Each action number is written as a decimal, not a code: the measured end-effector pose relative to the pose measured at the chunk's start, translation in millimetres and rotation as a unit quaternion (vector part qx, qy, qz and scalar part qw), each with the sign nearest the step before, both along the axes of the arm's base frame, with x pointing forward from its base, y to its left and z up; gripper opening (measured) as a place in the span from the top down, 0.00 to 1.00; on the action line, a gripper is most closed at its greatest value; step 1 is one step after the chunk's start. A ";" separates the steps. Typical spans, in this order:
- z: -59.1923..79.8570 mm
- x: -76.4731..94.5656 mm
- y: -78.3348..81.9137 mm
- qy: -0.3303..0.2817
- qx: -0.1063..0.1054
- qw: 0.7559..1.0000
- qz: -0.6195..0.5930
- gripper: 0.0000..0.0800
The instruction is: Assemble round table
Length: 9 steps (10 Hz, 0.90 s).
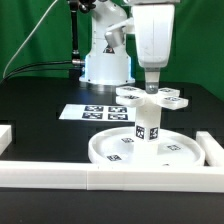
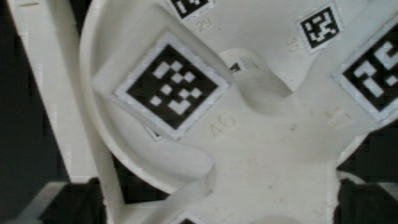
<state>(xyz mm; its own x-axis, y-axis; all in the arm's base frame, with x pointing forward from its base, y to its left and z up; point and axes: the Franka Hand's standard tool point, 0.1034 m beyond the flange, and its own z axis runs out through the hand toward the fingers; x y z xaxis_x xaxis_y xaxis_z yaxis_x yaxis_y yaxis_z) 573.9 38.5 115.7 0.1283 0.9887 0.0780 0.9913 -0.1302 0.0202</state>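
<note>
Risking a topple here, judging by the stack: cross-shaped piece [image 1: 150, 97] perched on the short square leg [image 1: 148, 130], upright near the middle of the round disc [image 1: 140, 155], hard by the front border rail [image 1: 100, 177]. Looks seated, but impossible to say whether fully home on the leg. Could knock the leg askew with one sideways nudge from a finger. Could jam the joint by twisting with the cross off-centre. Could also slip off those smooth straight-cut ends when closing, by the look of the plastic.

Hanging straight down over the stack now, gripper [image 1: 152, 88] vertical, right at the hub of the cross. Touching or just above, cannot tell from the exterior view. Jaws spread wide, clamped on nothing. Seen from the wrist view, dark fingertips [image 2: 80, 200] out at either side, with the tagged cross filling the space between. Marker board [image 1: 95, 112] flat on the table toward the exterior view's left, well apart from the action.
</note>
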 end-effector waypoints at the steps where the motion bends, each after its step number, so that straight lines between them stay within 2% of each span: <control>1: -6.6 -5.4 2.5 0.005 0.001 1.000 -0.001 0.19; 9: -8.4 -3.0 -4.9 0.010 0.000 1.000 -0.012 0.19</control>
